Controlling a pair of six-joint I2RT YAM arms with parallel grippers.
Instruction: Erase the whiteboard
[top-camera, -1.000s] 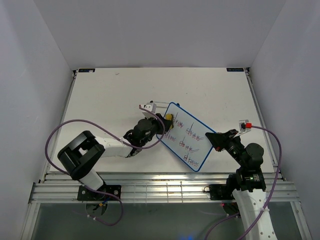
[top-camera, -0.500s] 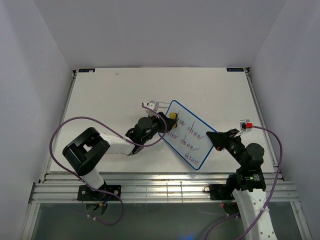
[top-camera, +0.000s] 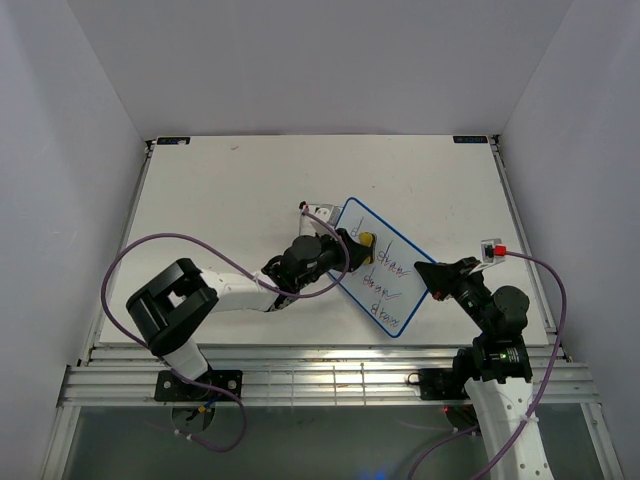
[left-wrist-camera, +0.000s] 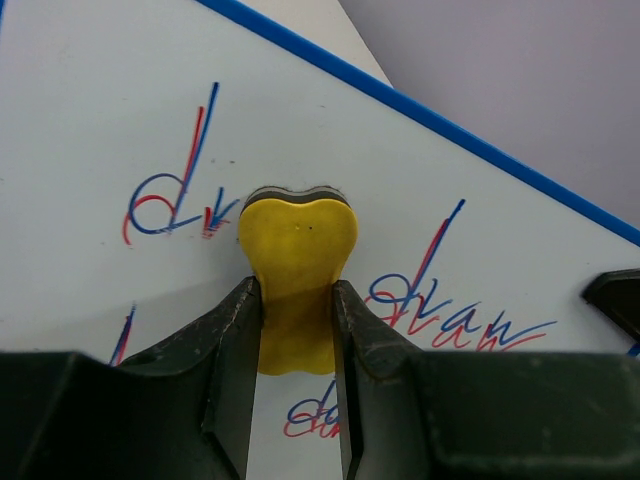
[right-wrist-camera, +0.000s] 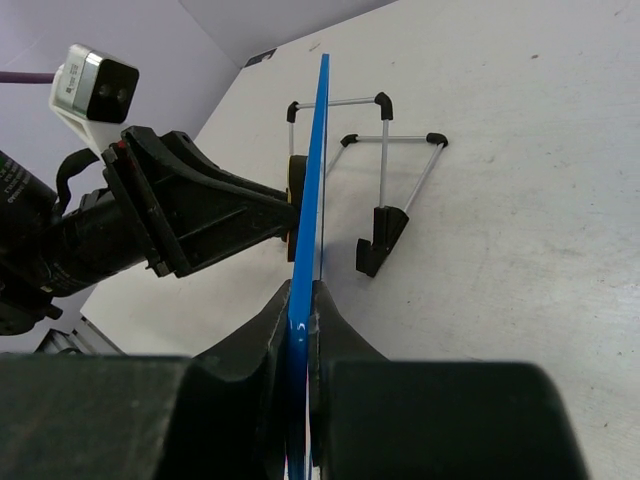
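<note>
So the whiteboard (top-camera: 398, 288) stood steady for wiping, the right gripper (right-wrist-camera: 302, 303) pinched its edge while the left gripper (left-wrist-camera: 296, 302), clamping the yellow eraser (left-wrist-camera: 297, 232), pressed its face.

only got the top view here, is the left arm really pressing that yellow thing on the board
observer: yes, the left wrist view shows the left gripper with its jaws shut on the yellow eraser, dark pad against the whiteboard.
operator: any writing near it
observer: red and blue writing sits on both sides of the eraser.
operator: and the right arm
observer: the right wrist view shows the right gripper pinching the board's blue edge, with the wire stand behind it on the table.
</note>
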